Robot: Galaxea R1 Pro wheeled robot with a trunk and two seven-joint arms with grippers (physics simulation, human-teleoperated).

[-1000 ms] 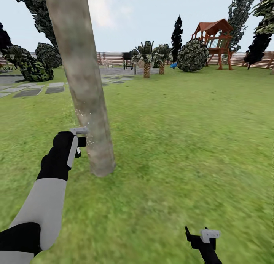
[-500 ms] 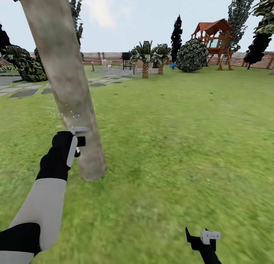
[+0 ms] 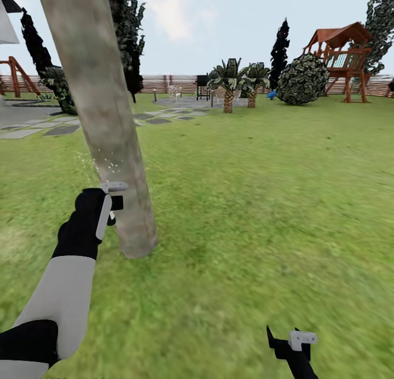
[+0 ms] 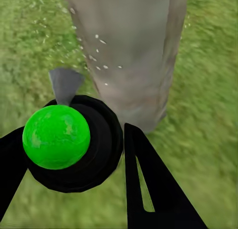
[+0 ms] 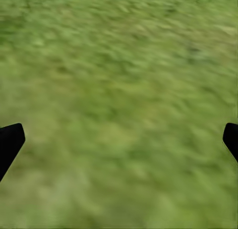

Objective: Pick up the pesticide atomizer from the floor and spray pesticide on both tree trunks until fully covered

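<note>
With the view swung leftward since a moment ago, the atomizer is kept clenched in the left claw, droplets speckling the trunk just ahead, so coverage is judged partial.

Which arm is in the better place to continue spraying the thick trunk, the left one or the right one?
Left. The left gripper holds the atomizer facing the tree trunk, with droplets on the bark. The right gripper hangs open over grass, holding nothing.

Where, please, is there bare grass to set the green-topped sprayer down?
Free: the wide lawn right of the thick pale grey-beige trunk, reaching to the open right gripper. Crowded: the trunk's foot, where the left gripper holds the green-and-black atomizer.
</note>
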